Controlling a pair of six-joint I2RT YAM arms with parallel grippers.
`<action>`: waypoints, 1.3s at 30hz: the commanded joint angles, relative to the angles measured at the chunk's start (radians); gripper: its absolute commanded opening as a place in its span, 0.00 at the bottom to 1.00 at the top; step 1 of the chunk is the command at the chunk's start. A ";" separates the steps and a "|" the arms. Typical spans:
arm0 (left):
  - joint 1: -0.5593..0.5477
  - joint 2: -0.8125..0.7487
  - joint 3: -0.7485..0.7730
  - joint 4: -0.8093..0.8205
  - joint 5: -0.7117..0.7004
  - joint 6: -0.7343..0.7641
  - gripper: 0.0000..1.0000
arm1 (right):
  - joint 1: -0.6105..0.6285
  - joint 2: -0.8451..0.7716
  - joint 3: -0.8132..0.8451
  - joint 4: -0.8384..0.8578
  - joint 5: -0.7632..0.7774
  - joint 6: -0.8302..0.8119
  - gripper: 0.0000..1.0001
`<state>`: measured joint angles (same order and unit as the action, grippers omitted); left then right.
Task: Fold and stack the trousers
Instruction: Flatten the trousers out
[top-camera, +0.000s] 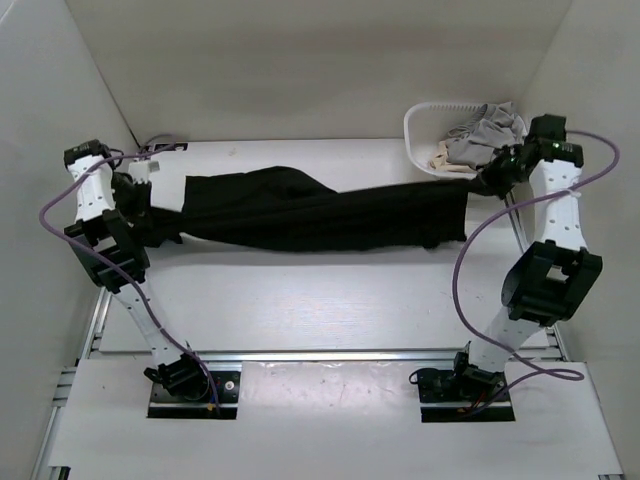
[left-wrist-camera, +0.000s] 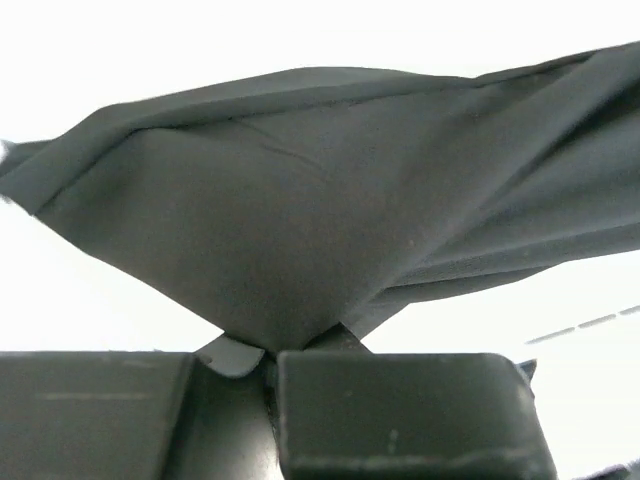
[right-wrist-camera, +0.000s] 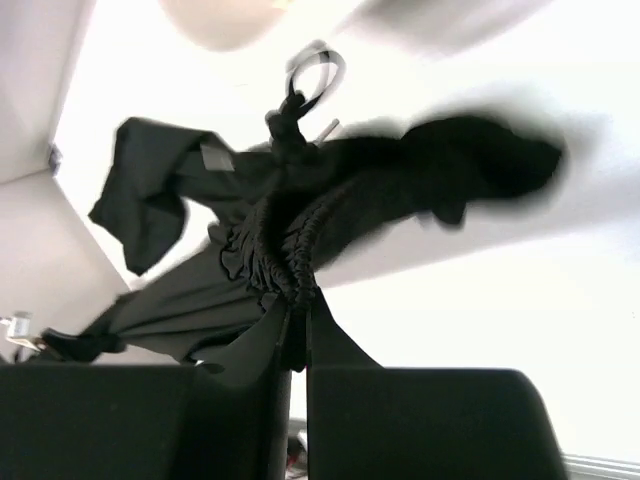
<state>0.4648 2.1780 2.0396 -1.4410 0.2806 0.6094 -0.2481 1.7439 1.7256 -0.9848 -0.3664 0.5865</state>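
Trousers (top-camera: 330, 215) stretched mid-air | left fingers (left-wrist-camera: 400, 400) clamped on hem | right fingers (right-wrist-camera: 420, 420) clamped on waistband

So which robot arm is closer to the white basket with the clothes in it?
The right one. The right pincer holds the black trousers just beside the white basket in the far right corner. The left pincer grips the trousers' other end, far across the table.
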 joint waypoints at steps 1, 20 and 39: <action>0.067 -0.081 0.035 0.125 -0.149 0.047 0.14 | -0.054 -0.084 0.024 0.015 0.155 -0.066 0.00; 0.077 -0.305 -0.626 0.335 -0.249 0.064 0.15 | -0.329 -0.485 -0.921 0.184 0.242 -0.079 0.00; -0.052 -0.229 -0.379 0.379 -0.179 -0.128 0.61 | -0.329 -0.351 -0.817 0.130 0.256 -0.158 0.00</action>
<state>0.3332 2.1437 1.7523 -1.1484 0.1913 0.5190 -0.5747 1.4021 0.8726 -0.8375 -0.1471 0.4595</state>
